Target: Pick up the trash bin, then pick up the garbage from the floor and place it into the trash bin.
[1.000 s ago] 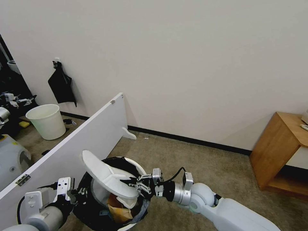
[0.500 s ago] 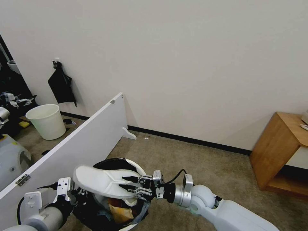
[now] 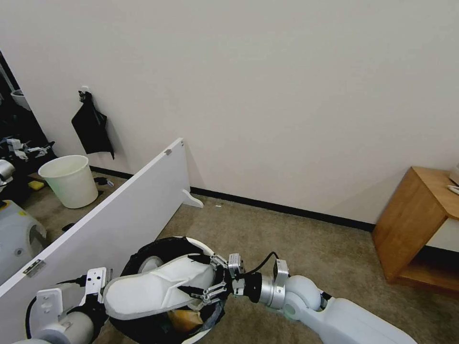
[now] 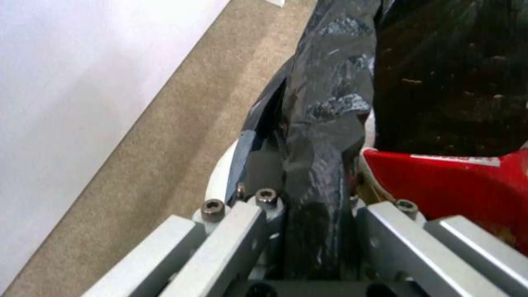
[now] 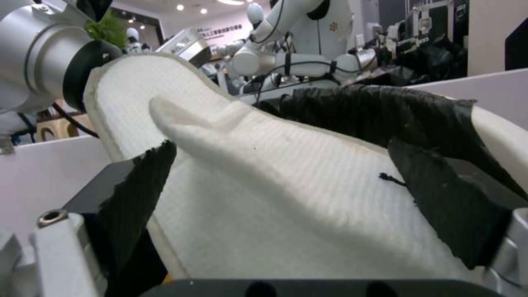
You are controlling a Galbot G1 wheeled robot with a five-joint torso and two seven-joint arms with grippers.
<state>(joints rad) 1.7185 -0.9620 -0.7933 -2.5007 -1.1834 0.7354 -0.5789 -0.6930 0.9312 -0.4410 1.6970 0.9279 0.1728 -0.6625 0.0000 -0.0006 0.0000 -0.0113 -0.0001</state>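
Slipper [image 3: 155, 289] going into the trash bin [image 3: 206, 248]: I'm on the drop step.

At the lower middle of the head view my right pincer [image 3: 206, 282] has its fingers spread around the slipper's end, which lies flat across the bin's mouth. My left pincer [image 4: 308, 214] is clamped on the bin's bag-lined rim. I judge the next move calls for drawing my right pincer away from the slipper.
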